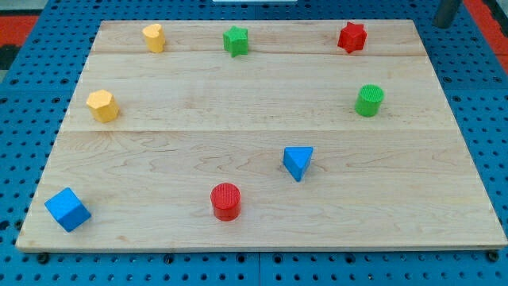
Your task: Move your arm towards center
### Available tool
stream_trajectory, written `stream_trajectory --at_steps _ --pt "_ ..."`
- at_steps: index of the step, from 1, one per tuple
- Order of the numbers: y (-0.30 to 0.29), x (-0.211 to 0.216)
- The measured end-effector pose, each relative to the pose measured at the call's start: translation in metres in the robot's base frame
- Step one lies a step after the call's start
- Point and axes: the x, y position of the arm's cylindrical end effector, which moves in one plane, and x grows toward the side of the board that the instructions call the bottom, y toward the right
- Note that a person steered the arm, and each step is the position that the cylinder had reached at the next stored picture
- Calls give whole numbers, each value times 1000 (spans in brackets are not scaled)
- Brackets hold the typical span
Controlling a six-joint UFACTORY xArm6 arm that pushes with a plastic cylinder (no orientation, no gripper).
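My tip itself shows, as the rod's lower end; only a dark grey cylindrical piece of the rod [447,12] enters at the view's top right corner, beyond the board's far edge, cut off by the frame. There are no jaws on this rod, so nothing can be told of any opening or closing.

Blocks ring the wooden board [254,103]. Along the view's top sit a yellow block [154,37], a green star-like block [236,40] and a red star-like block [352,37], the last one nearest the rod. At the view's left lies a yellow hexagonal block [102,105], and at the right a green cylinder [369,100]. Lower down stand a blue triangular block [298,162], a red cylinder [226,200] and, near the bottom left corner, a blue cube [67,209].

All the blocks stand well apart from one another. The widest open stretch is the middle band of the board, between the top row and the blue triangular block.

The board is pale planks with seams running from left to right. It rests on a blue perforated base [24,71], with red showing at the top corners.
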Motion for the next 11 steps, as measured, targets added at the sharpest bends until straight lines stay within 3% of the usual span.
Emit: stream_trajectory --at_steps 1,2,3,5,7,11 --pt "-3 5" --pt "-39 42" --pt "-126 104" --pt "-220 160" --pt "-282 189" --pt "-281 165"
